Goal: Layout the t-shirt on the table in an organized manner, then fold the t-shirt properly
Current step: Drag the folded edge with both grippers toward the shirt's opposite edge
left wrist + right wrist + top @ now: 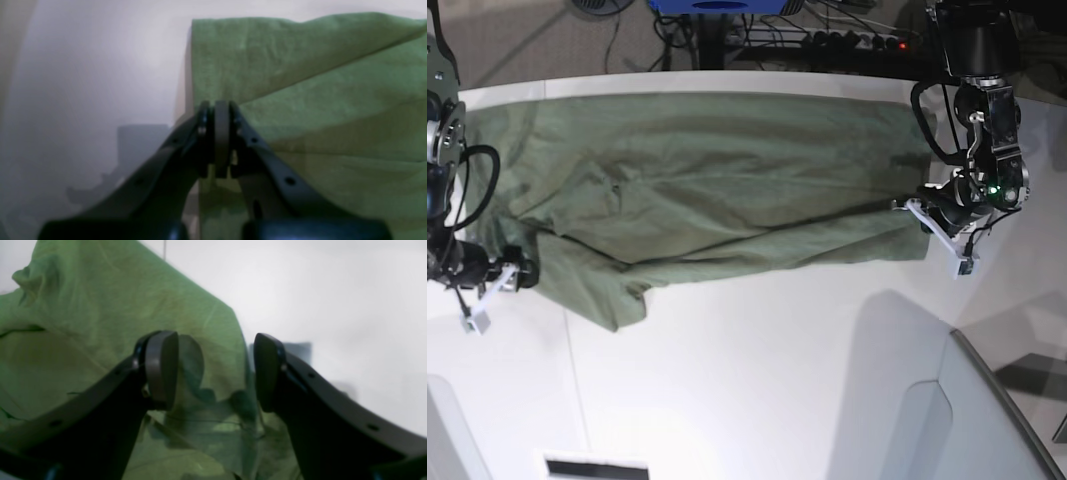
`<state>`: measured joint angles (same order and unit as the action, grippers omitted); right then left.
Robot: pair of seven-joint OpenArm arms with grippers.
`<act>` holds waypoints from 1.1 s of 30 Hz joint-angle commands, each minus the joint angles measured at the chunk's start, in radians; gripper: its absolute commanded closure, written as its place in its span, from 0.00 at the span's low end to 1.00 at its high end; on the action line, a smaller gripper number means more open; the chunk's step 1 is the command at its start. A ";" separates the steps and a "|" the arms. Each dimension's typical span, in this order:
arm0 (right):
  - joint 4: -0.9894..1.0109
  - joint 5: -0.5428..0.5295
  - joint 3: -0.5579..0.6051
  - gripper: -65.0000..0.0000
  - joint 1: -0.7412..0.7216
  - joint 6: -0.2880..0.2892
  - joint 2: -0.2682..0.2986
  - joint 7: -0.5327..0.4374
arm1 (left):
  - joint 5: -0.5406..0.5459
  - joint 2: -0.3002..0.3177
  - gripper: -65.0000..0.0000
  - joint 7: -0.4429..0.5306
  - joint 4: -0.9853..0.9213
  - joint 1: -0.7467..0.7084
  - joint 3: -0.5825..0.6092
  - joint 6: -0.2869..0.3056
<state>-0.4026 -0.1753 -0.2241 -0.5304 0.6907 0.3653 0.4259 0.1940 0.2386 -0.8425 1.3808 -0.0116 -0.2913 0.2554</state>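
Across the near half of the table (757, 400) lay the shirt (717, 190), stretched sideways almost from one edge to the other, with one long edge by the near rim. It was spread but not yet tidy: a diagonal crease ran through the middle, the far edge was doubled over on itself, and a flap hung away from me at the far corner on my right side. My right gripper (215, 371) stood with its jaws apart over the cloth at that end; the edge of the shirt lay below and between the fingers, and I was holding nothing there. My left gripper (222, 133) was pressed closed at the opposite end, right at the shirt's edge. From the wrist view the fabric ran up to the fingers and beneath them, so I judged that I had a pinch of it, though the blur kept me from being sure. By my reckoning the laying-out was well along but unfinished, since the creases and the turned-over edge needed smoothing. None of the folding proper had begun: sleeves and body were yet to be brought in.
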 commanded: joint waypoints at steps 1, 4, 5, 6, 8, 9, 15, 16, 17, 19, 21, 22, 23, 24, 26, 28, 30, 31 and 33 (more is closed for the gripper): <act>-0.014 -0.013 -0.001 0.47 -0.026 0.007 0.018 -0.020 | 0.003 0.015 1.00 0.015 0.016 0.012 -0.004 -0.005; -0.014 -0.013 -0.001 0.48 -0.012 0.007 0.018 -0.022 | 0.003 0.014 1.00 0.015 0.016 0.012 -0.004 -0.005; -0.014 -0.013 -0.001 0.48 -0.009 0.007 0.018 -0.022 | 0.005 0.014 1.00 0.015 0.016 0.012 -0.004 -0.005; -0.014 -0.013 -0.002 0.48 -0.006 0.007 0.018 -0.022 | 0.003 0.014 1.00 0.015 0.016 0.012 -0.004 -0.005; -0.014 -0.013 -0.004 0.48 -0.006 0.007 0.018 -0.022 | 0.003 0.014 1.00 0.015 0.016 0.012 -0.004 -0.005; -0.014 -0.013 -0.004 0.48 -0.004 0.007 0.018 -0.022 | 0.003 0.014 1.00 0.015 0.016 0.012 -0.004 -0.005; -0.014 -0.013 -0.005 0.65 -0.004 0.007 0.019 -0.022 | 0.003 0.014 1.00 0.015 0.016 0.012 -0.004 -0.005; -0.014 -0.013 -0.002 0.73 -0.006 0.007 0.019 -0.022 | 0.003 0.014 1.00 0.015 0.016 0.012 -0.004 -0.005; -0.015 -0.013 -0.001 0.80 -0.007 0.007 0.019 -0.022 | 0.003 0.014 1.00 0.015 0.016 0.012 -0.004 -0.005; -0.019 -0.013 -0.001 0.89 -0.010 0.007 0.019 -0.022 | 0.003 0.014 1.00 0.015 0.016 0.012 -0.004 -0.005; -0.019 -0.013 0.001 0.92 -0.012 0.007 0.019 -0.022 | 0.003 0.014 1.00 0.015 0.016 0.014 -0.004 -0.005; -0.019 -0.013 0.001 0.94 -0.013 0.007 0.019 -0.022 | 0.003 0.014 1.00 0.015 0.016 0.014 -0.004 -0.005; -0.020 -0.013 0.001 0.97 -0.017 0.007 0.021 -0.022 | 0.003 0.014 1.00 0.015 0.016 0.015 -0.004 -0.005; -0.020 -0.013 0.002 1.00 -0.024 0.007 0.021 -0.020 | 0.003 0.014 1.00 0.015 0.016 0.019 -0.004 -0.005; -0.020 -0.013 0.002 1.00 -0.029 0.007 0.022 -0.017 | 0.003 0.014 1.00 0.015 0.018 0.023 -0.004 -0.005; -0.020 -0.013 0.002 1.00 -0.046 0.007 0.025 -0.015 | 0.003 0.012 1.00 0.015 0.027 0.028 -0.004 -0.005; -0.020 -0.011 0.004 1.00 -0.060 0.007 0.027 -0.015 | 0.003 0.012 1.00 0.009 0.030 0.057 -0.004 -0.005; -0.031 -0.011 0.012 1.00 -0.069 0.007 0.027 -0.015 | 0.003 0.012 1.00 0.009 0.033 0.068 -0.004 -0.005; -0.075 -0.011 0.061 1.00 -0.073 0.007 0.027 -0.015 | 0.003 0.012 1.00 0.007 0.041 0.092 -0.004 -0.005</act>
<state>-0.4622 -0.1711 -0.1577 -0.5674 0.6899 0.3759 0.4297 0.1913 0.2378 -0.8524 1.4006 0.0658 -0.2916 0.2554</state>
